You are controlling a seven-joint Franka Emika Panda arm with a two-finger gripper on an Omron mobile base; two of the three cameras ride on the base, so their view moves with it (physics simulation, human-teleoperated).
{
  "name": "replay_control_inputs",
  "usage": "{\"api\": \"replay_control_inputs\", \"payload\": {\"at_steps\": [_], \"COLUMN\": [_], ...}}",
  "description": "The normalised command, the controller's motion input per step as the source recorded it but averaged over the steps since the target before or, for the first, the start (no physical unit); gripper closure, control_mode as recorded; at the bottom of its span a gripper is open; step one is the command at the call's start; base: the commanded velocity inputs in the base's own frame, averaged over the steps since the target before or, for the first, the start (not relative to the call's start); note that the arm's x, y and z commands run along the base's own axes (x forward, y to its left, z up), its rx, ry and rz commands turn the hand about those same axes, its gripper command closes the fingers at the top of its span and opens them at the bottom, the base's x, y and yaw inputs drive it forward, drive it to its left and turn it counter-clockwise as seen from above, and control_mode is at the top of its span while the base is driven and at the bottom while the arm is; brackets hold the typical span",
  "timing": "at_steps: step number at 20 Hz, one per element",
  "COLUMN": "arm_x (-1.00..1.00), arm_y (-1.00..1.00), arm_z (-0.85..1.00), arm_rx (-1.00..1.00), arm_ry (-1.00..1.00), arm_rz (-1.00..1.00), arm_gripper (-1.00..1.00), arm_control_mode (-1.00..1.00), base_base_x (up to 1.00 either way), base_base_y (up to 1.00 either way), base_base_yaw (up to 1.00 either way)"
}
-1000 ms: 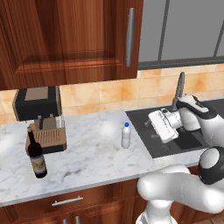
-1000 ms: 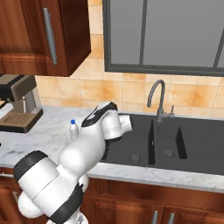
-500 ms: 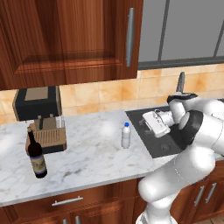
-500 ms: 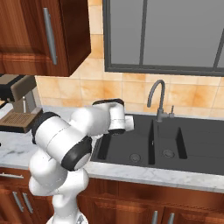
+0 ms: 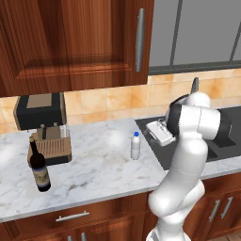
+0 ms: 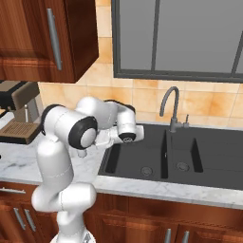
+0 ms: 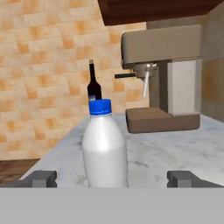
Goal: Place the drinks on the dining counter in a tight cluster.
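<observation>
The small white bottle [image 5: 136,146] with a blue cap stands upright on the marble counter, just left of the black sink. My gripper [image 5: 151,133] hovers over the sink's left edge and points at it, a short way to its right. In the hand view the white bottle [image 7: 105,148] stands close ahead and centred, and my gripper [image 7: 112,178] is open, its fingertips wide apart on either side with nothing held. The dark wine bottle [image 5: 38,167] stands near the counter's front left, and the wine bottle [image 7: 92,85] also shows behind the white one. The dining counter is out of view.
A coffee machine [image 5: 42,122] sits at the back left of the marble counter [image 5: 103,174], close to the wine bottle. The black double sink [image 6: 166,156] with its faucet [image 6: 171,107] lies to the right. Wooden wall cabinets [image 5: 75,42] hang overhead.
The arm has folded up into a taller stance, and the hand has shifted left over the sink edge toward the white bottle. The jaws stayed open and both bottles stayed put.
</observation>
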Motion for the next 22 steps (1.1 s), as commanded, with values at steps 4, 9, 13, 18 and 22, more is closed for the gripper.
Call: {"api": "replay_control_inputs", "payload": {"at_steps": [4,9,13,18,22], "arm_x": [0.13,0.05,0.0,-0.02,-0.09], "arm_y": [0.19,0.2,0.25,0.22,0.01], "arm_z": [-0.12,-0.09,-0.09,-0.04,0.0], "arm_rx": [-0.11,-0.09,-0.02,-0.01,0.0], "arm_ry": [0.0,0.0,-0.01,-0.03,-0.04], "arm_rz": [0.01,0.0,0.0,0.0,0.0], "arm_gripper": [-1.0,-1.0,-1.0,-1.0,-1.0], "arm_control_mode": [-1.0,-1.0,-1.0,-1.0,-1.0], "base_base_x": [0.0,0.0,0.0,0.0,0.0], "base_base_y": [0.0,0.0,0.0,0.0,0.0], "base_base_yaw": [0.0,0.0,0.0,0.0,0.0]}}
